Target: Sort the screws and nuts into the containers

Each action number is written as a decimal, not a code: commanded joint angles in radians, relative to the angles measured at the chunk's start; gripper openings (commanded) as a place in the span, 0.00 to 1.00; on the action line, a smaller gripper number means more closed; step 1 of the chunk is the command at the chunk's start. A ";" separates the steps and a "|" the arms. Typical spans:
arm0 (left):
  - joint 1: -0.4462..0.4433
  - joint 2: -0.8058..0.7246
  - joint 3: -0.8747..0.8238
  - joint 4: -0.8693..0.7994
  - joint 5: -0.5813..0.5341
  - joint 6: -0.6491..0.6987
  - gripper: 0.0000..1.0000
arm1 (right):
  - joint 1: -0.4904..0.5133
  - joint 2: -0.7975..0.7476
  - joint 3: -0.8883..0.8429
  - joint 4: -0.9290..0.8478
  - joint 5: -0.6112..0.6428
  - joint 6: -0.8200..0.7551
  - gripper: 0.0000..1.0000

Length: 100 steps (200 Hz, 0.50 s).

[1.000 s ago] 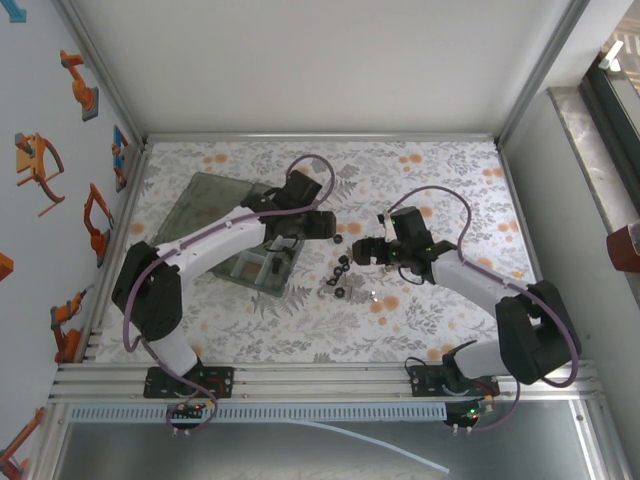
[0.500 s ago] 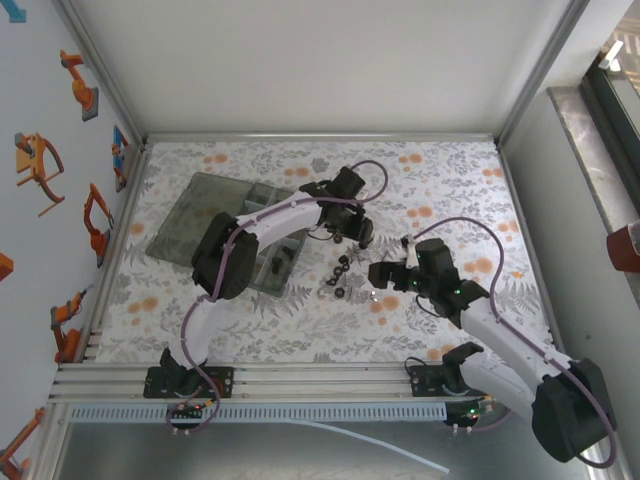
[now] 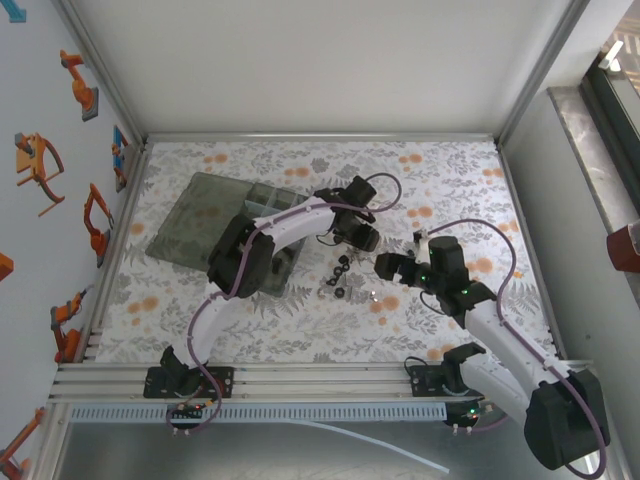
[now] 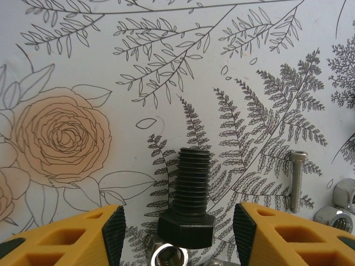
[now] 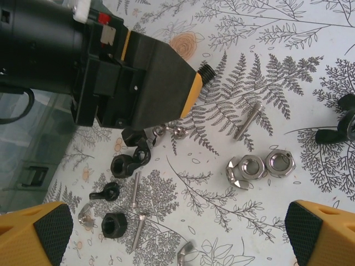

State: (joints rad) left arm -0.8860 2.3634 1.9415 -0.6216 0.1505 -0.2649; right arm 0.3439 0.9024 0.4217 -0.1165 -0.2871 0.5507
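Left gripper [image 4: 177,235] half wide, pads either side of big black screw [image 4: 188,188], gaps both sides, no squeeze. Screw on flowery table [image 4: 83,55]. Thin silver screw [image 4: 297,180], silver nuts [image 4: 339,206] just right. Right gripper [image 5: 177,231] wide, empty, above black nuts [image 5: 115,224]. Grey box [image 3: 195,215] left of pile.

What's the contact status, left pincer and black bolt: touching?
Apart. In the left wrist view the black bolt sits inside the open left pincer, with patterned table showing on both sides of its head.
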 commanded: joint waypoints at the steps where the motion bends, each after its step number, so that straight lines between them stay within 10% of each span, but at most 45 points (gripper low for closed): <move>1: -0.007 0.022 0.033 -0.027 -0.006 0.023 0.53 | -0.013 0.000 -0.014 0.043 -0.030 0.022 1.00; 100: -0.029 0.113 0.127 -0.099 -0.093 0.029 0.44 | -0.032 0.002 -0.021 0.052 -0.029 0.016 1.00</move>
State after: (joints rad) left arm -0.9043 2.4294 2.0415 -0.6796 0.0933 -0.2646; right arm 0.3199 0.9031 0.4156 -0.0921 -0.3061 0.5541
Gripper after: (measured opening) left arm 0.460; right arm 0.996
